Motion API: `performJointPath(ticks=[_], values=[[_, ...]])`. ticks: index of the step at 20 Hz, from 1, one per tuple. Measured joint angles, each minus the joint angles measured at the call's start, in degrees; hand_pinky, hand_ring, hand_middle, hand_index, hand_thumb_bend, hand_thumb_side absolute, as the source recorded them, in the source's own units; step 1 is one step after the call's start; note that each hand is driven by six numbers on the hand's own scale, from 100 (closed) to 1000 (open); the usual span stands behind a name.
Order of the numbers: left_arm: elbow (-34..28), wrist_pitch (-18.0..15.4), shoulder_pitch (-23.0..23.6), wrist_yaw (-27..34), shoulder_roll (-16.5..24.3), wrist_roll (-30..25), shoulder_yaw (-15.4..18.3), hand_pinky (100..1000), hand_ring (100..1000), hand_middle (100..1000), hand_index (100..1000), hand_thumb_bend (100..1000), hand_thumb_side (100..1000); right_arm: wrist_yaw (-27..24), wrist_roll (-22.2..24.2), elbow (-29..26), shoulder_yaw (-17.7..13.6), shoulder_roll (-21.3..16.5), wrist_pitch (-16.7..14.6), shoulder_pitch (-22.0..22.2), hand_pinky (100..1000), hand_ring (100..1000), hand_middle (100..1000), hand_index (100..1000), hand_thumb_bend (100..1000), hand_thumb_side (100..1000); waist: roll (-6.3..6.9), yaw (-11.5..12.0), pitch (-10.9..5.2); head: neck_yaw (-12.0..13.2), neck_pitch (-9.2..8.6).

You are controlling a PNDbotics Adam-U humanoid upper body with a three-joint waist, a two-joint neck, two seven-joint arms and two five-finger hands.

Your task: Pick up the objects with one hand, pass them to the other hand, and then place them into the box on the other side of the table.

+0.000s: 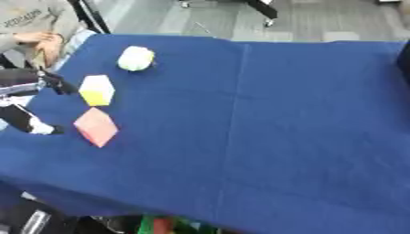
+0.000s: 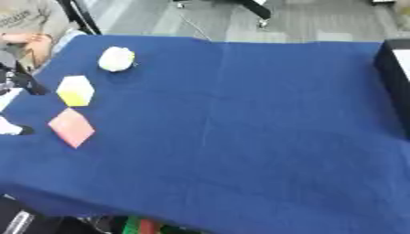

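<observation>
Plain deep-blue cloth table cover [image 1: 280, 114]: one solid colour, unpatterned, with faint fold creases. Pale yellowish-white rounded object [image 1: 135, 58]: whitish with a light green-yellow tint. Block-shaped object in two colours [image 1: 97, 90]: white upper faces, bright yellow lower face. Flat-sided salmon-pink block [image 1: 96, 126]: uniform pink-red, no markings. Black box with a pale inside [image 2: 396, 73]: dark outer wall, light inner surface. Left hand [image 1: 32, 121]: black with silver-white parts. Floor beyond the table: grey.

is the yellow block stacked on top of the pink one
No, the yellow block lies on the blue cloth apart from the pink block, with cloth showing between them.
</observation>
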Motion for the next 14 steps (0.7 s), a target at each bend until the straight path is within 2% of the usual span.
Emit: performJointPath(ticks=[4,10,14], values=[[2.62,-0.64,-1.17,-3.77,-0.95,2.46,-1.2,872,791,778,921,498,328,-0.03,0.01,0.0,0.18,0.01,0.0,0.0,931,854,828,1000,100,567,-0.03,-0.08,0.0,0.18,0.0],[8.43,-3.32,-4.13,-16.73,-4.0,8.34,-3.04,874,796,783,923,468,277,-0.14,0.12,0.0,0.24,0.02,0.03,0.0,931,854,828,1000,100,567,-0.09,-0.27,0.0,0.32,0.0],[11.67,-4.64,-6.16,-20.99,-5.49,12.41,-3.62,880,803,791,931,439,235,-0.3,0.28,0.0,0.25,0.03,-0.01,-0.01,931,855,829,1000,100,568,-0.16,-0.33,0.0,0.41,0.0]])
